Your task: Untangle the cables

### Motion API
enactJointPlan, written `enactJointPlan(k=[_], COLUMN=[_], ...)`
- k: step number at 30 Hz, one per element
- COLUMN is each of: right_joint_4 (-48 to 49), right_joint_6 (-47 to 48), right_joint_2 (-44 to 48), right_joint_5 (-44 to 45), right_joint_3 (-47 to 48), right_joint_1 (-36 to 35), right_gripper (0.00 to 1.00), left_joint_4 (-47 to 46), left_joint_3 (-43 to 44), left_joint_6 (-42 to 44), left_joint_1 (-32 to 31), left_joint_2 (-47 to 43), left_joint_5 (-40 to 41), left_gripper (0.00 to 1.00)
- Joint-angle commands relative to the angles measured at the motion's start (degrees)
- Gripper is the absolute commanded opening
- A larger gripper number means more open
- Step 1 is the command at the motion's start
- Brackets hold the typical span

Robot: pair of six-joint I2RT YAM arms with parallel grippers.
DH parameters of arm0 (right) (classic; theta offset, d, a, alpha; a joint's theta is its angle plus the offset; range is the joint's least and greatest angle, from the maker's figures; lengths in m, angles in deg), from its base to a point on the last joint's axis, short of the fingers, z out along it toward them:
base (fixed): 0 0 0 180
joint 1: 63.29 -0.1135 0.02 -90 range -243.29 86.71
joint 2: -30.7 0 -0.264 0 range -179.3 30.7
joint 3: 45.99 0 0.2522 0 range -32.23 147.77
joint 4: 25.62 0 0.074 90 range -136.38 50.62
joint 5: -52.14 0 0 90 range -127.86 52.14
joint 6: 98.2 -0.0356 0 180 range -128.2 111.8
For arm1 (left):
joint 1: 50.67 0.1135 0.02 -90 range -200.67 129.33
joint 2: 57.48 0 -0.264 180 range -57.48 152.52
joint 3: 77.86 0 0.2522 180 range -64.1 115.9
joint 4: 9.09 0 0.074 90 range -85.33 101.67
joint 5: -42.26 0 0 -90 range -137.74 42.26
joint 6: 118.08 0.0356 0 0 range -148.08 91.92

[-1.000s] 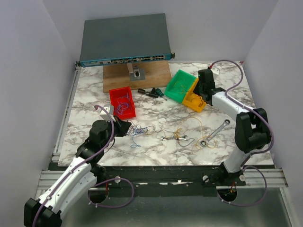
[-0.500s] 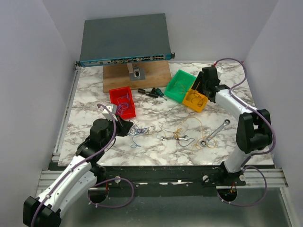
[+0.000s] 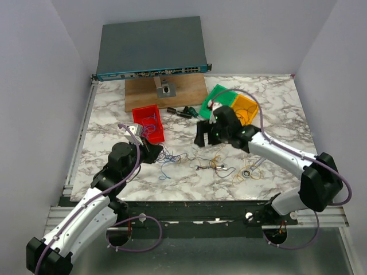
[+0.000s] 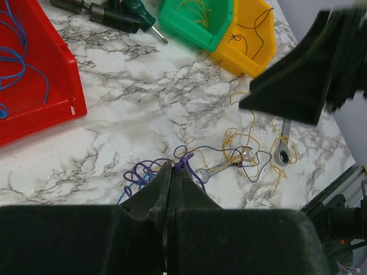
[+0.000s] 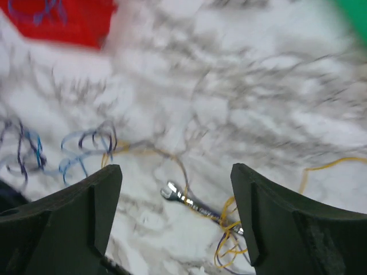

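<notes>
Left gripper (image 4: 170,170) pinches the cables (image 4: 140,173) at the purple end, right gripper (image 5: 175,175) wide above yellow strands (image 5: 225,232); next I'd grab yellow, pull apart

Right jaws apart, now over cables (image 3: 219,164)

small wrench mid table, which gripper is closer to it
Right. The right gripper hangs open over the small wrench, which shows between its fingers. The left gripper is off to the wrench's left, shut on the cables.
</notes>
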Motion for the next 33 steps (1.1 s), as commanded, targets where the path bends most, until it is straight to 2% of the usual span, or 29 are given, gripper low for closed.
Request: enactJointPlan(k=[1,3,11,14,17,21,28,33], right_joint_4=[4.6,7.3,16.3,20.5,23.6,27.0,25.4,25.0], right_joint_6=[2.8,4.4,13.6,18.0,21.2,24.6,26.7,27.4], right_joint_2=[3.0,2.6,-4.3,-6.6,-9.1,-11.4,-15.9,-15.3], right_joint_5=[-10.8,-12.4,-11.8,-10.0,-8.2,-10.2,-12.8,-18.7], right_joint_3=[-9.2,-11.0,-10.1,-9.5,-8.7,-7.4,-3.6,-5.0], right_joint_1=[-5.4,-6.5,-11.4,-12.6,-12.9,-13.4,-14.5,-14.8], right_gripper=[0.81,0.73,0.70,0.62,0.60,0.59,0.51,0.52], left_joint_4=[1.2,2.3,5.6,6.3,6.3,5.9,5.4,5.1], left_joint_3=[0.6,0.6,1.2,0.9,0.4,-0.2,-0.7,0.2], left_joint_6=[-1.5,-2.0,-1.9,-2.3,-2.4,-2.3,-1.8,-1.8], left_joint_1=[-0.3,-0.3,-0.2,-0.2,-0.2,-0.2,-0.2,-0.1], left_joint_2=[-1.7,-2.5,-4.3,-4.2,-4.5,-5.3,-5.6,-5.0], left_joint_5=[3.1,5.1,10.3,11.8,12.6,13.2,14.1,15.8], left_gripper=[0.00,0.00,0.00,0.00,0.00,0.00,0.00,0.00])
